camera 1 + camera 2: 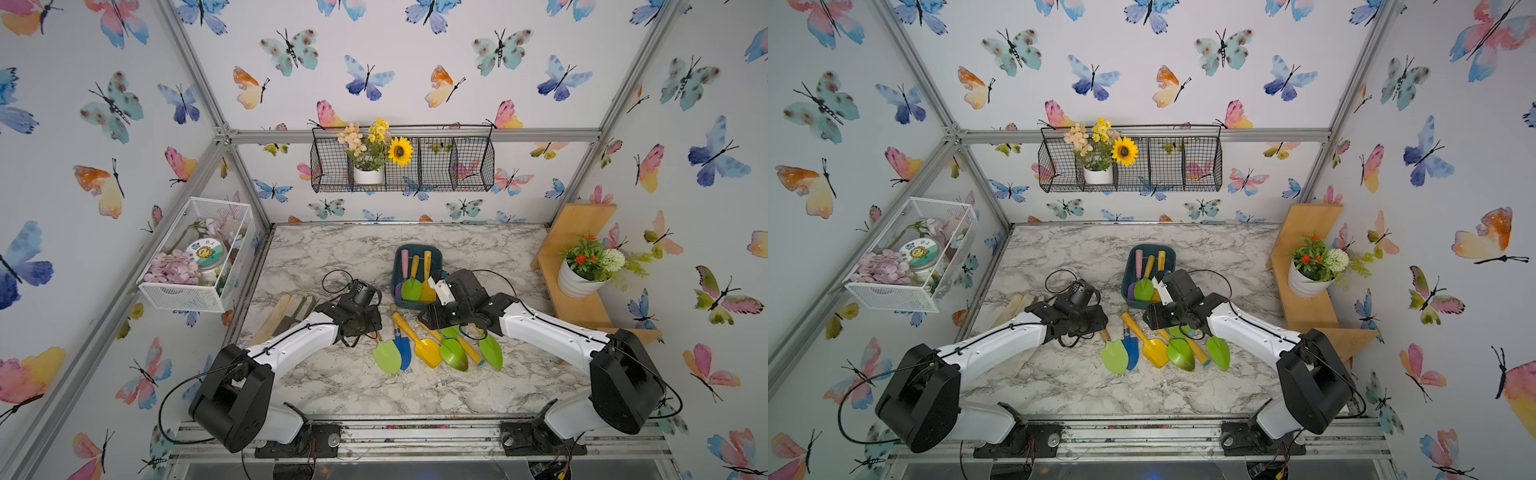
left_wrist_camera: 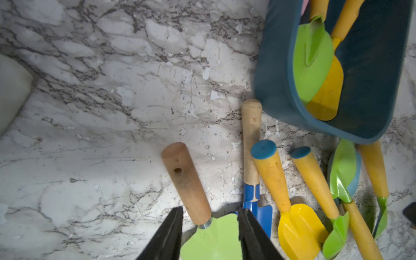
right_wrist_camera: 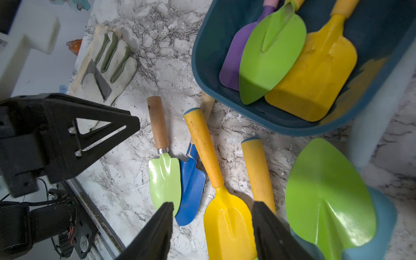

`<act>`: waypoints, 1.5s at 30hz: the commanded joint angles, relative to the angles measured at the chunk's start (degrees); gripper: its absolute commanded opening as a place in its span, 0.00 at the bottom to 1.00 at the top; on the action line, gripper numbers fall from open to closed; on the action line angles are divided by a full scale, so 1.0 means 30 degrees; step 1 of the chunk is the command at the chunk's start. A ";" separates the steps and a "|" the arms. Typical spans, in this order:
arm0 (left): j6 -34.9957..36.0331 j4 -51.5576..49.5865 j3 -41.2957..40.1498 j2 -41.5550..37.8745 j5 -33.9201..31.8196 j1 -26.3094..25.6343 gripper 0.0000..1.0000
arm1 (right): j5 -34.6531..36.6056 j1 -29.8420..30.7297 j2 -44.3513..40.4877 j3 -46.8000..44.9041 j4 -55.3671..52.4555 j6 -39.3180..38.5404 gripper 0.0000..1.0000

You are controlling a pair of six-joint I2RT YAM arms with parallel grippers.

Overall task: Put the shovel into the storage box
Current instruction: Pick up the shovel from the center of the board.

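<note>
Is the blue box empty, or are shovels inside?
Not empty. The dark teal plastic storage box holds a purple-bladed shovel, a green-bladed shovel and a yellow-bladed shovel.

In both top views we see the glove [image 1: 275, 315] only partly, behind the left arm [image 1: 299, 345]. In the left wrist view the picture's edge cuts off the storage box [image 2: 276, 94], so we lose the upper ends of the handles of the shovels [image 2: 313, 60] inside.

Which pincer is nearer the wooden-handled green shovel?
Left. The left pincer straddles the wooden-handled green shovel where handle meets blade, jaws open. The right pincer hangs farther off, open over the yellow shovel, past the blue shovel.
</note>
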 commanded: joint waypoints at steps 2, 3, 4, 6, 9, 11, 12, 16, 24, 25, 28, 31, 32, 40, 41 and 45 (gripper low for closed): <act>-0.1065 0.0125 -0.0571 -0.0380 -0.0965 -0.0097 0.49 | -0.0834 0.0179 0.0606 0.0573 0.0282 -0.0310 0.61; -0.1127 0.0143 -0.0602 -0.0292 -0.0963 -0.0154 0.51 | -0.0837 0.0179 0.0704 0.0606 0.0280 -0.0296 0.61; -0.1230 0.0132 -0.0573 -0.0210 -0.1019 -0.0244 0.51 | -0.0835 0.0179 0.0777 0.0627 0.0312 -0.0262 0.60; -0.1342 0.0143 -0.0518 0.0089 -0.1109 -0.0355 0.51 | -0.0835 0.0179 0.0925 0.0648 0.0334 -0.0231 0.60; -0.1377 0.0215 -0.0401 0.0654 -0.1300 -0.0496 0.51 | -0.0749 0.0179 0.1039 0.0639 0.0362 -0.0115 0.60; -0.1386 0.0253 -0.0339 0.1075 -0.1474 -0.0548 0.49 | -0.0711 0.0179 0.1028 0.0555 0.0371 -0.0058 0.60; -0.1374 0.0314 -0.0310 0.1337 -0.1512 -0.0544 0.48 | -0.0650 0.0179 0.1021 0.0506 0.0382 -0.0054 0.60; -0.1353 0.0623 -0.0254 0.2135 -0.1436 -0.0638 0.43 | -0.0234 0.0179 0.0904 0.0398 0.0219 -0.0054 0.59; -0.1222 0.0926 0.0013 0.3217 -0.1563 -0.0832 0.38 | 0.0226 0.0179 0.0874 0.0431 -0.0028 -0.0190 0.59; -0.1178 0.0960 0.0029 0.3341 -0.1600 -0.0840 0.38 | 0.0274 0.0179 0.0875 0.0426 -0.0038 -0.0197 0.59; -0.1134 0.0993 0.0021 0.3706 -0.1695 -0.0861 0.35 | 0.0451 0.0179 0.0817 0.0375 -0.0083 -0.0197 0.59; -0.1029 0.1051 -0.0045 0.4030 -0.1776 -0.0861 0.32 | 0.0666 0.0179 0.0742 0.0284 -0.0156 -0.0184 0.59; -0.1015 0.1052 -0.0057 0.4127 -0.1810 -0.0861 0.31 | 0.0732 0.0179 0.0728 0.0293 -0.0200 -0.0200 0.59; -0.0788 0.0951 -0.0104 0.4399 -0.2159 -0.0862 0.25 | 0.1011 0.0179 0.0523 0.0147 -0.0280 -0.0146 0.59; -0.0725 0.0893 -0.0082 0.4423 -0.2200 -0.0862 0.28 | 0.1026 0.0179 0.0523 0.0141 -0.0295 -0.0142 0.59; -0.0616 0.0729 -0.0131 0.4489 -0.2389 -0.0862 0.34 | 0.1077 0.0179 0.0494 0.0143 -0.0280 -0.0149 0.59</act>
